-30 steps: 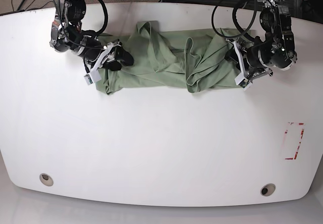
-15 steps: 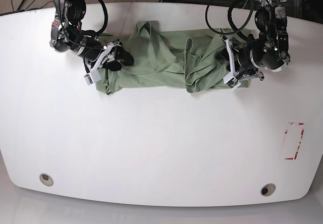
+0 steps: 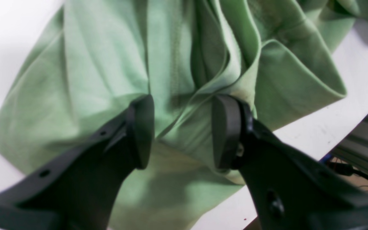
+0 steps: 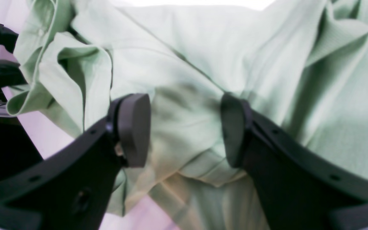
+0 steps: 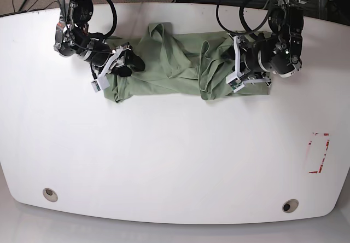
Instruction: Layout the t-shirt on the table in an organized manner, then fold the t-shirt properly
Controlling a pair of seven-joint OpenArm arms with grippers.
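Observation:
The pale green t-shirt (image 5: 175, 68) lies crumpled in a long bunch near the far edge of the white table (image 5: 175, 155). My left gripper (image 5: 236, 70) hovers over its right part. In the left wrist view, this gripper (image 3: 182, 132) is open, with creased folds of the t-shirt (image 3: 107, 64) showing between the black fingers (image 3: 141, 131). My right gripper (image 5: 123, 62) sits at the t-shirt's left end. In the right wrist view it (image 4: 184, 131) is open too, and the cloth (image 4: 203, 57) fills the space beneath its fingers (image 4: 134, 127).
Two round grommet holes (image 5: 50, 194) (image 5: 290, 205) sit near the table's front edge. A red-marked rectangle (image 5: 319, 152) lies at the right. Cables and dark gear hang beyond the far edge. The table's curved edge (image 3: 315, 134) runs close to the t-shirt's right end.
My left arm has slid leftward from the t-shirt's right end to over its bunched right part. The right arm and the cloth's left end have not moved.

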